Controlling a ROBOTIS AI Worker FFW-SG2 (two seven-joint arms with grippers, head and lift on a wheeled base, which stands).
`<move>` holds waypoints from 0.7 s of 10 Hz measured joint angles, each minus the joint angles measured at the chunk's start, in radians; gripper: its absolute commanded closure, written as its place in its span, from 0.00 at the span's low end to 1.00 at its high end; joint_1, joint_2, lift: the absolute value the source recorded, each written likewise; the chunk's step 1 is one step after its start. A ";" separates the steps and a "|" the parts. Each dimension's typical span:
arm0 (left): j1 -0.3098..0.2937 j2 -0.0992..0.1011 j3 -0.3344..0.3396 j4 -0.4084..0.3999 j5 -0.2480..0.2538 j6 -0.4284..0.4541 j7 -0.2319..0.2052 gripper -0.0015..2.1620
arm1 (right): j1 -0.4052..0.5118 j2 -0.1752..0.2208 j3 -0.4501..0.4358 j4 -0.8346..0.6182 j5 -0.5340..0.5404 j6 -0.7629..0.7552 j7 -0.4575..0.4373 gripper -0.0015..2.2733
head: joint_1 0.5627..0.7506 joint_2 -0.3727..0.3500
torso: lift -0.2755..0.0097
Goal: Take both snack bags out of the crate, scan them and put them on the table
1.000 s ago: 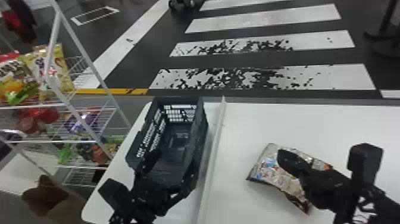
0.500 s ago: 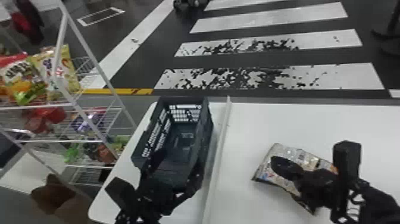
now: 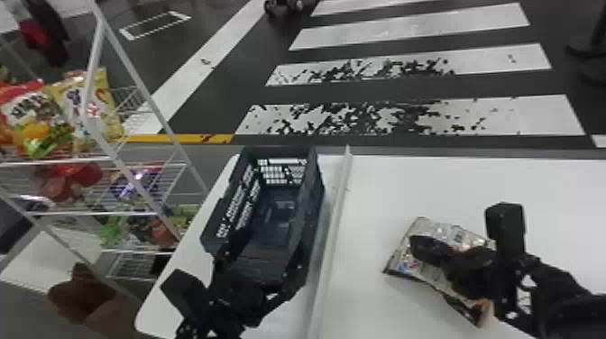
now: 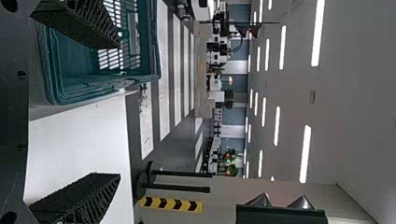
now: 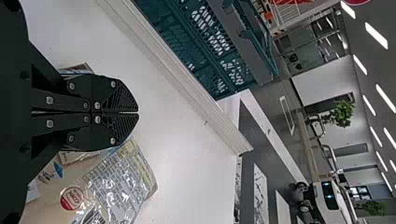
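In the head view, 1 silvery snack bag (image 3: 451, 231) lies flat on the white surface (image 3: 406, 180) at lower right, out of the dark crate (image 3: 311, 194) at centre left. The right tool (image 5: 137, 113) is over the bag, fingers pressed together with nothing between them; whether it touches the bag cannot be told. The left tool (image 4: 117, 111) is at the crate's near end, fingers spread apart and holding nothing. The crate's floor is bare where visible; the near end is partly covered. So at least 1 of 2 bags seems unpacked. Whether it is scanned cannot be told; the other bag's removal, scanning and placing also remain unconfirmed.
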 measured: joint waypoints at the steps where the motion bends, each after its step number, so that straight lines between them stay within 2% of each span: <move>1: 0.001 0.000 0.001 0.000 0.000 0.000 0.000 0.00 | -0.012 0.000 -0.003 0.018 0.002 -0.014 -0.022 0.99 | 0.70 1.00 | 0.64; 7: -0.004 -0.002 -0.001 0.002 0.000 0.000 0.000 0.00 | 0.001 0.000 -0.062 0.026 0.056 0.005 -0.093 0.99 | 0.70 0.91 | 0.64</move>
